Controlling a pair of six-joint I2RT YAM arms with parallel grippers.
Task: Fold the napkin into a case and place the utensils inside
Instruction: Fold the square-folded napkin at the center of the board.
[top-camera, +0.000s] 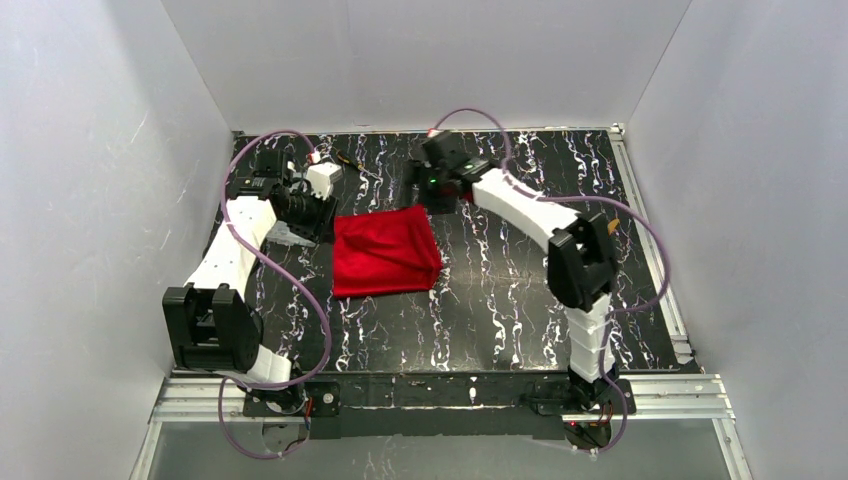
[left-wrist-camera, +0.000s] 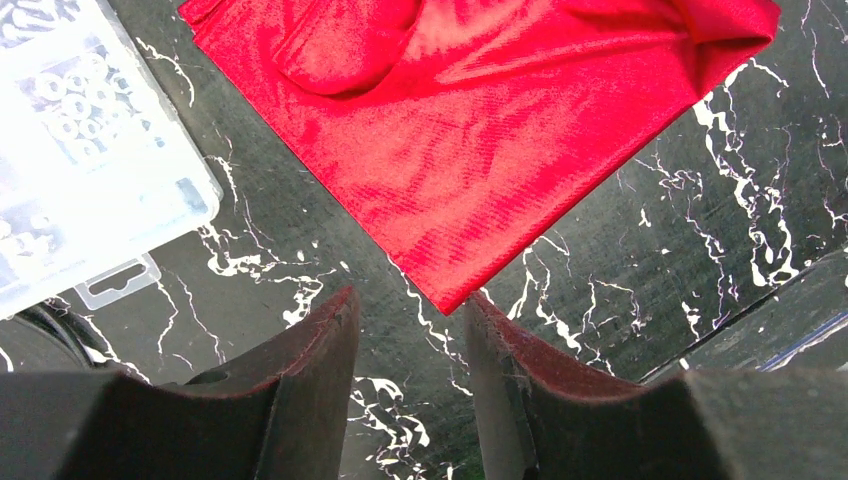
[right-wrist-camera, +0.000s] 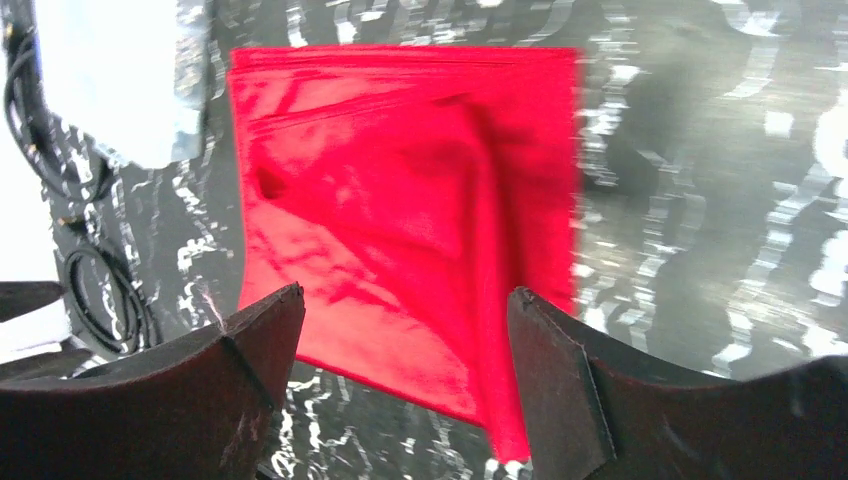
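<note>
While shiny red napkin (top-camera: 385, 252) lies creased on marbled table (top-camera: 500, 300) | left tool (left-wrist-camera: 410, 296) part-open, empty | right tool (right-wrist-camera: 405, 292) wide, empty

White arms (top-camera: 235, 245), purple cables (top-camera: 470, 111), black tools (left-wrist-camera: 411, 295) (right-wrist-camera: 405, 292)

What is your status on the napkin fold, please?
Left end effector open at napkin corner; right end effector open near far edge. Napkin rumpled, not yet a case. Clear box alongside, apart.
</note>
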